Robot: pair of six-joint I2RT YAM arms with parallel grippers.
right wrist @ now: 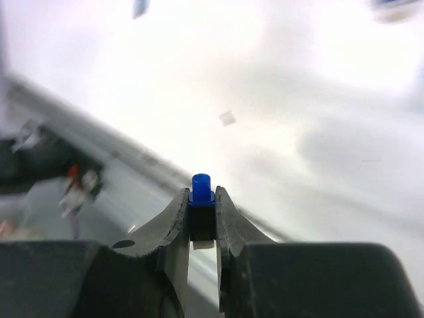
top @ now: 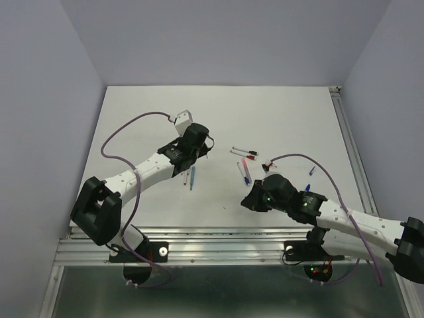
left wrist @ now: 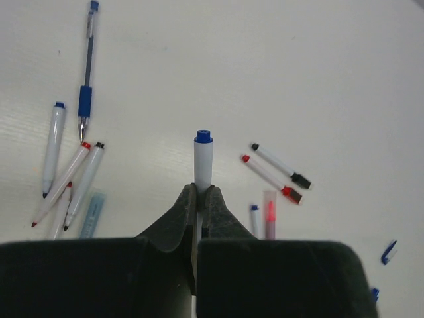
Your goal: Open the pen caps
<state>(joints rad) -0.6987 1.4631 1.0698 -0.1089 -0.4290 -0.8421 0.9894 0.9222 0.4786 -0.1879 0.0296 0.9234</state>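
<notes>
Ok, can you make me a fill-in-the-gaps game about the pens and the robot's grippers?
1. The left gripper is shut on a white pen whose end is ___.
2. The right gripper pinches a small cap coloured ___.
3. Other pens lie loose on a table that is ___.

Missing words: blue; blue; white.

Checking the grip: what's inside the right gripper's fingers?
A small blue cap is pinched in the right gripper, its tip poking above the fingertips. Lower down it is shadowed between the fingers, so its open end cannot be seen.
</notes>
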